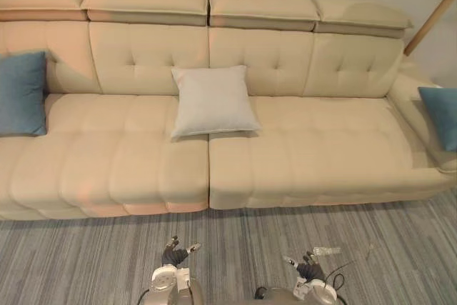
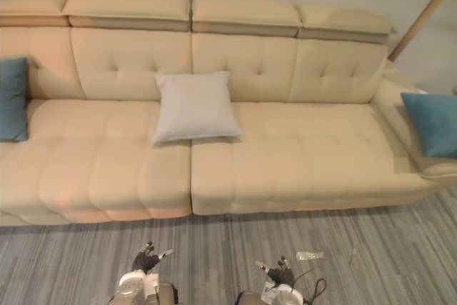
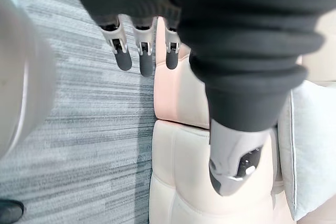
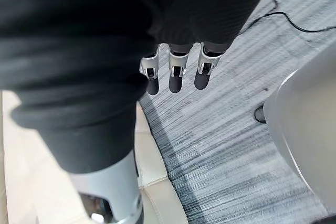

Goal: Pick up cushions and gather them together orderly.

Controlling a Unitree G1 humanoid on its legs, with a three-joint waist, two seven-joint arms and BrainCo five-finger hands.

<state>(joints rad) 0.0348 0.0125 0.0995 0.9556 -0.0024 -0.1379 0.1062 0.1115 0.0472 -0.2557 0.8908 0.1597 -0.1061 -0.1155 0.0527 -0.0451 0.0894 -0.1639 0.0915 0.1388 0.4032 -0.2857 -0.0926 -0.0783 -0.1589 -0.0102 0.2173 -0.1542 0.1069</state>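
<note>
Three cushions lie spread along the sofa (image 1: 321, 155), all beyond my reach.
The white cushion (image 1: 214, 100) leans on the backrest mid-sofa, far ahead and slightly nearer my left hand (image 1: 173, 253). The left blue cushion (image 1: 21, 92) and the right blue cushion (image 1: 439, 116) sit at the sofa's ends. My left hand and right hand (image 1: 307, 268) hang low over the carpet (image 1: 86, 255), fingers relaxed, empty.

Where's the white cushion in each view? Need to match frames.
Left eye view: white cushion near centre, against the sofa back.
Right eye view: cushion left of centre.
Left wrist view: cushion on the seat, beyond the sofa's front.
Right wrist view: looks at the sofa's front edge and carpet.
Shared landmark: the seat seam, which runs out from under the cushion.
</note>
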